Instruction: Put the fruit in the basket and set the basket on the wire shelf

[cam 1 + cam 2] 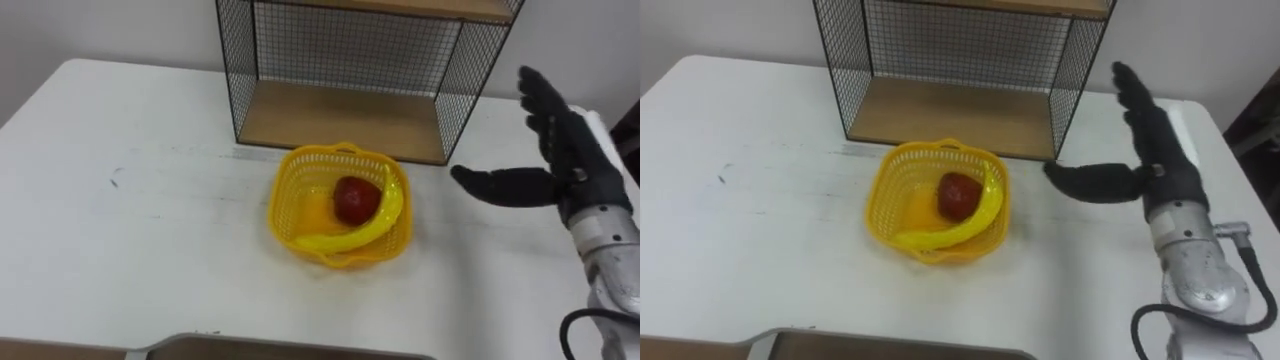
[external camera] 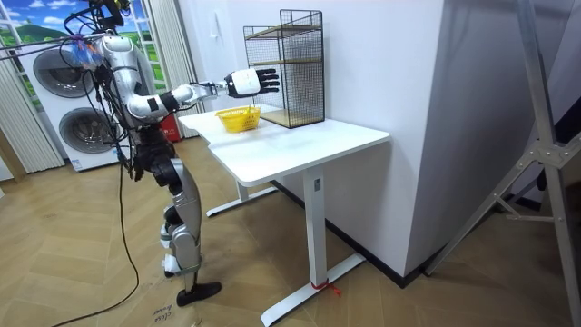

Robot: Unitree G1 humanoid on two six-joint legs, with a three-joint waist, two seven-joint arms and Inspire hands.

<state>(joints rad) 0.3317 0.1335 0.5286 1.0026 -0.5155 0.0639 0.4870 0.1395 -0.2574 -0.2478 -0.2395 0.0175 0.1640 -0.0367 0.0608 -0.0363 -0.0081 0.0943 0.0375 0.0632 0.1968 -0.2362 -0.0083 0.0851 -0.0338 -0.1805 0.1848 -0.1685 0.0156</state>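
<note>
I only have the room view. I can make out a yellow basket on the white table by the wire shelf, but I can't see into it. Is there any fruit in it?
Observer: Yes. From the head camera, a red apple lies in the yellow basket, and a banana curves along the near right side.
Visitor: Is that outstretched hand holding the basket?
Observer: No. The right hand is off to the basket's right, open with straight fingers, and its thumb points toward the basket without touching it.
Visitor: So the basket isn't on the shelf?
Observer: Not yet. It stands on the table, just in front of the wire shelf, whose open front shows a wooden bottom board.
</note>
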